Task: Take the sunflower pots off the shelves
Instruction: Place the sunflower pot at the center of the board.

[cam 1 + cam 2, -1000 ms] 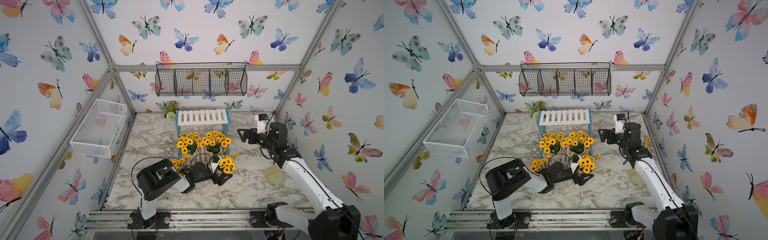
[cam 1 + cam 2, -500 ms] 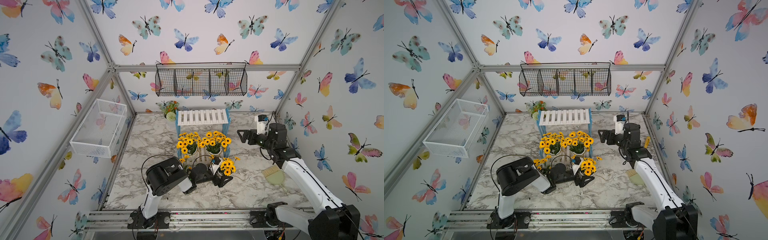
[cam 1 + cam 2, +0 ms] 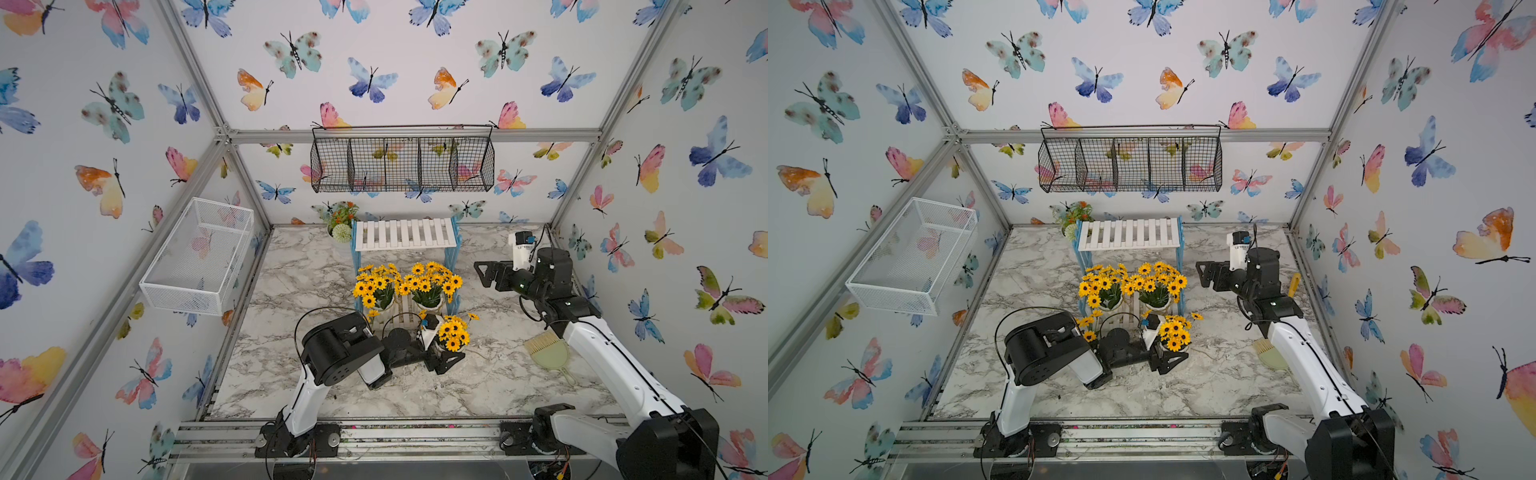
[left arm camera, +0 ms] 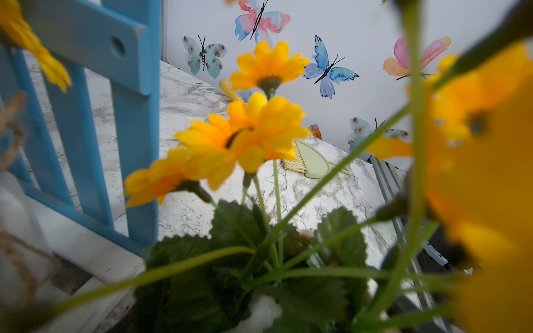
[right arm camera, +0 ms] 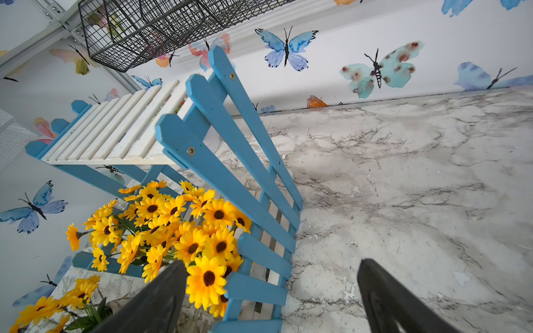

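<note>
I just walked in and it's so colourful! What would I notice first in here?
Bright yellow sunflower pots fill the lower tier of the blue-and-white shelves, mid-table. Painted butterflies cover every wall, and the left gripper flanks another sunflower pot on the marble table in front.
</note>
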